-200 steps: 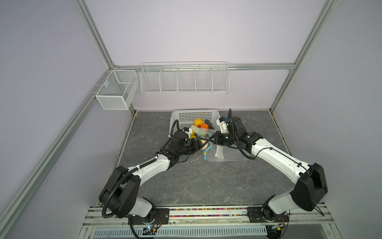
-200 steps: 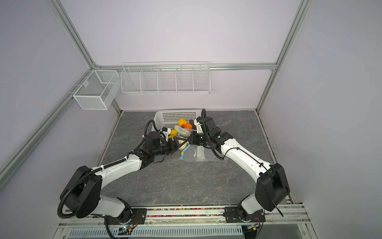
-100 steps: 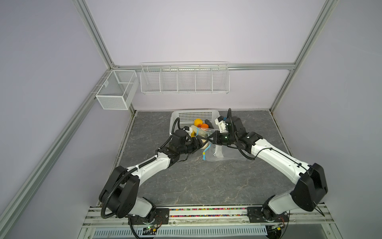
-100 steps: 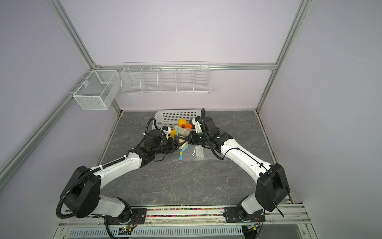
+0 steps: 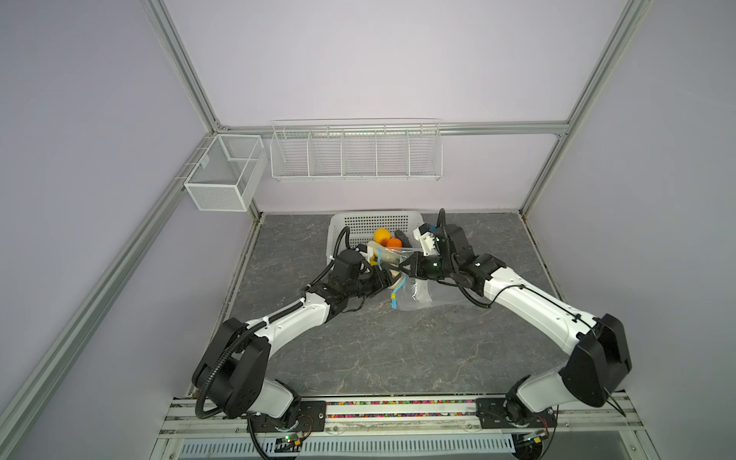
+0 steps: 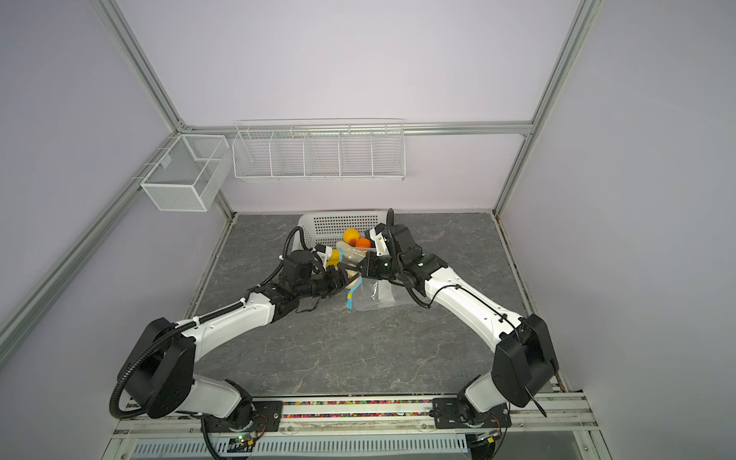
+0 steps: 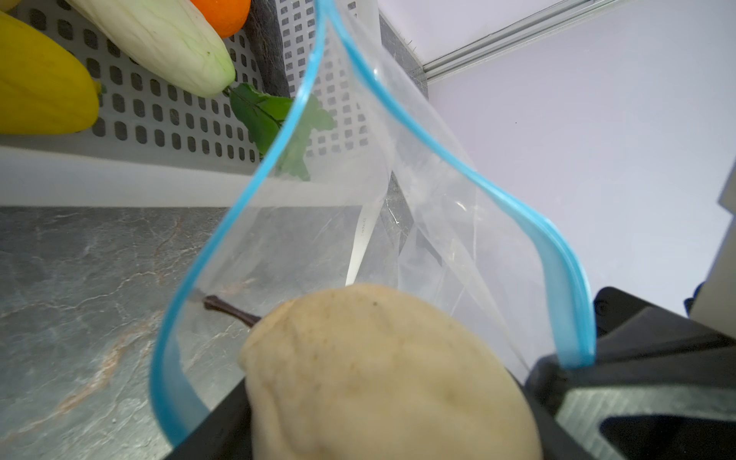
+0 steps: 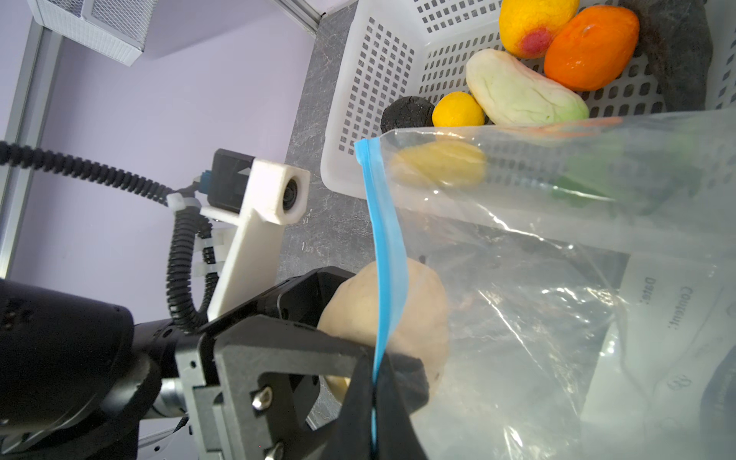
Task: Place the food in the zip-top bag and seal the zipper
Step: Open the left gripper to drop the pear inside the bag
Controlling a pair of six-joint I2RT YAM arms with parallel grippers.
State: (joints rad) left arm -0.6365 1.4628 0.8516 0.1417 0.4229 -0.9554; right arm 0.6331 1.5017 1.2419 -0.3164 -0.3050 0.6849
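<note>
Left fingers [image 8: 298,290] spread wide, gripping a beige toy pear [image 7: 378,378] at the mouth of the clear crinkly zip-top bag [image 8: 537,278]; right fingers [image 8: 398,402] pinched on its light-blue zipper strip [image 7: 255,191]. Loading step, I'd say. Next: push deeper, release. More toy produce [image 8: 517,95] in white perforated basket [image 5: 370,225], bag's 11 o'clock.

Even, diffuse illumination was recorded in both top views; no single source could be identified. Only faint, soft shadows were noted on the tabletop [image 5: 398,358] beneath the arms, and the walls were seen to darken toward the corners. In the right wrist view, white glare streaks were observed across the zip-top bag [image 8: 537,302]. In the left wrist view, the beige pear [image 7: 378,378] was rendered soft, and the white basket [image 7: 119,179] rim was nearly washed out.
</note>
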